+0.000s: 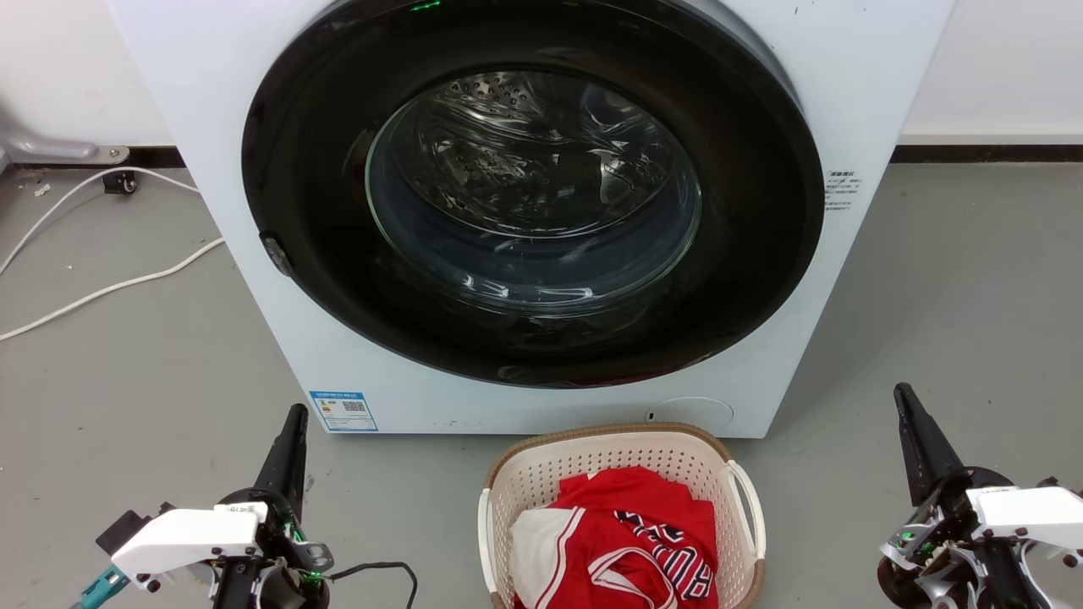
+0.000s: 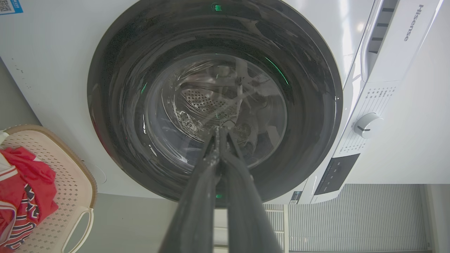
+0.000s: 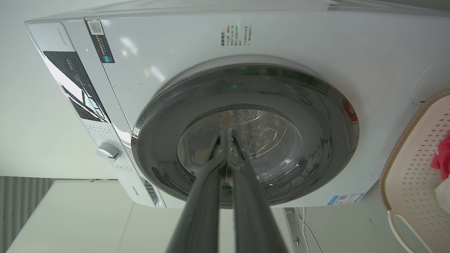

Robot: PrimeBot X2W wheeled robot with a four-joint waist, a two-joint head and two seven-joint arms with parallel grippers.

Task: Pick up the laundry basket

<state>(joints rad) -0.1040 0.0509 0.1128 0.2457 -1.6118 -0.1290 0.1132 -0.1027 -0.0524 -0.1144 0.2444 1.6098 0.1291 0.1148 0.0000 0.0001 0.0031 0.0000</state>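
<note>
The laundry basket (image 1: 592, 461), cream and perforated with a brown woven-look rim, stands on the grey floor (image 1: 127, 381) just in front of the washing machine's lower edge, at the bottom middle of the head view, where the frame cuts off its near end. A white loop handle (image 1: 749, 507) rises on each long side. Inside lies a red-and-white jersey (image 1: 626, 533) with dark lettering, crumpled and heaped towards the near end. In the left wrist view the basket (image 2: 75, 182) sits at the lower left edge, and in the right wrist view (image 3: 418, 168) at the right edge. Behind it, the white front-loading washing machine (image 1: 846, 101) presents its round dark glass door (image 1: 533, 194), with the steel drum visible through it and a small blue label (image 1: 343, 411) at the lower left corner of the front. The left gripper (image 1: 296, 414) hovers over the floor to the basket's left and the right gripper (image 1: 904, 391) to its right, both well apart from it. Each has its two dark fingers pressed together with nothing between them, as the wrist views confirm (image 2: 219, 130) (image 3: 226, 131). White cables (image 1: 110, 288) trail across the floor at the far left.
</note>
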